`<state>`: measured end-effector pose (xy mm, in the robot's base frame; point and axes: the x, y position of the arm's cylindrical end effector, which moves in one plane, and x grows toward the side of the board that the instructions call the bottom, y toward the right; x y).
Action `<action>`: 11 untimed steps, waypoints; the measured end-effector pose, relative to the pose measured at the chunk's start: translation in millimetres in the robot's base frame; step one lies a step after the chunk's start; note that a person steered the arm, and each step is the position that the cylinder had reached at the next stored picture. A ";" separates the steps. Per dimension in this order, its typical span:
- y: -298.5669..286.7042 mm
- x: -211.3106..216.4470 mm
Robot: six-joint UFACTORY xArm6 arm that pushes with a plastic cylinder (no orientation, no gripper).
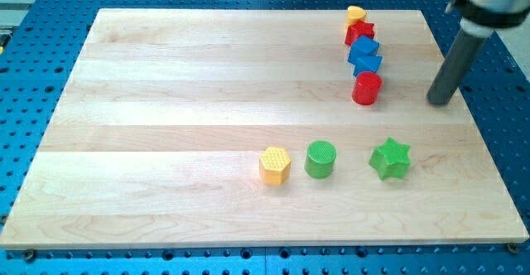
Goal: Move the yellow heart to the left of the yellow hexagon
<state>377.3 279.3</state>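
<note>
My tip [441, 102] rests on the desk [166, 101] near the view's right edge, at the lower end of a dark rod that slants up toward the view's top right. There is no pincer on this arm, only the rod, so it holds nothing and has no jaws to be wide or narrow.

The yellow heart [356, 14] lies at the view's top, close to the desk's far edge, up and to the view's left of my tip and well apart from it. It heads a short column of blocks. Just below it and touching it is the red star [360, 33]; below that sit two blue blocks [364, 55] pressed together, whose exact shapes I cannot make out; at the bottom of the column stands the red cylinder [367, 89]. The red cylinder is the block nearest my tip, lying to the view's left of it at about the same height, with bare wood between them.

The yellow hexagon [275, 166] lies in the lower middle of the desk, far from the heart and from my tip. To its right, in a loose row, stand the green cylinder [320, 159], just beside it, and then the green star [390, 160], a little farther off.
</note>
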 end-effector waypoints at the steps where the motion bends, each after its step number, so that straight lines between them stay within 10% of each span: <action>1: 12.5 -96.4; 4: -73.1 -177.1; 8: -326.0 60.5; 11: -338.1 60.1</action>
<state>437.4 -58.7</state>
